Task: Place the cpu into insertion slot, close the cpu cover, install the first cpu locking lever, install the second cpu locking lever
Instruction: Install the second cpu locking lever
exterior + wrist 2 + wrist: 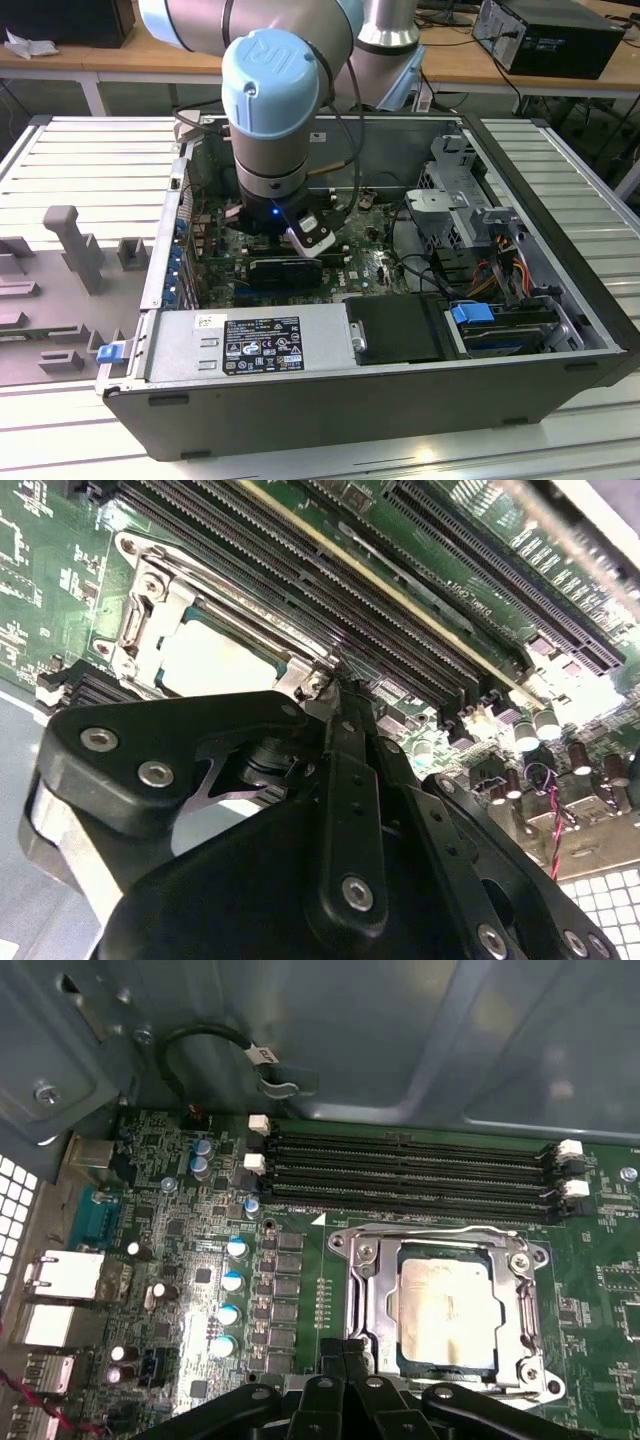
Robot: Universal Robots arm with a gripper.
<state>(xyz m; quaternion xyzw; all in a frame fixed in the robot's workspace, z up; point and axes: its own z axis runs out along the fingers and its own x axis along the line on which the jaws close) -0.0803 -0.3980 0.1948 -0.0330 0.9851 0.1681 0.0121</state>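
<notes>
Cpu (447,1305) seated flat in the slot (394,1362), pale square face up. Cover (365,1295) down over it, silvery frame lying around the chip's edges and the chip showing through the cut-out. Thin wire lever (440,1230) lying along the cover's side next to the long black memory slots (410,1175).

Gripper (345,1355) low over the green board (180,1250), fingers pressed together with nothing visible between them. Same in the second wrist view: gripper (343,692) drawn to one narrow black tip, right at a corner of the cover (150,595), just beside the cpu (215,660). Contact with the metal there impossible to judge.

Arm (272,110) reaching straight down into the open computer case (400,400) at the centre of the exterior view, blue-capped wrist above the board. Drive bay with coloured cables (500,270) toward the exterior view's right. Grey fixture blocks (70,240) on the ribbed table (90,150) at the exterior view's left.
</notes>
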